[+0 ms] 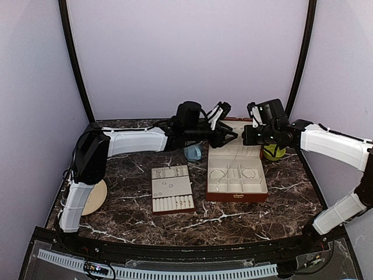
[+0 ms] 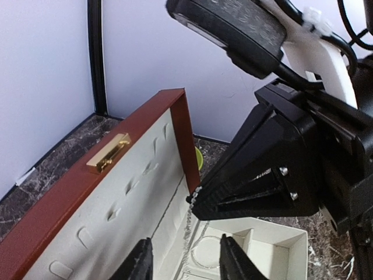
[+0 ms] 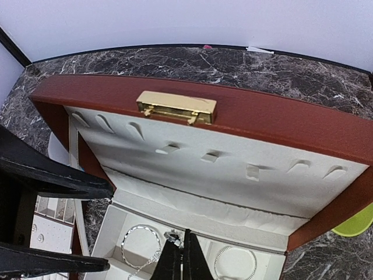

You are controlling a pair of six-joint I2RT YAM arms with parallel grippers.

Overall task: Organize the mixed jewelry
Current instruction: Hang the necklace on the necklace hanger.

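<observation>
The right claw [image 3: 184, 245], pinched together on the fine chain [image 2: 189, 224], dangles it over the open jewelry box [image 3: 280, 116] and its bangles [image 3: 140, 242]. The left claw [image 2: 186, 251] hangs close by, fingers apart. A mistimed handover could drop the chain, tangling it among those bangles.

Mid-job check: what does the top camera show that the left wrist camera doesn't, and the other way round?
Only the top view: the slotted tray left of the box, a pale disc by the left arm's base, and both arms whole. Only the left wrist view: the gold clasp on the lid, and the fine chain hanging from the right fingers, which are pinched shut on it. Both: the open box with its lid up, and the right fingers in front of it.
</observation>
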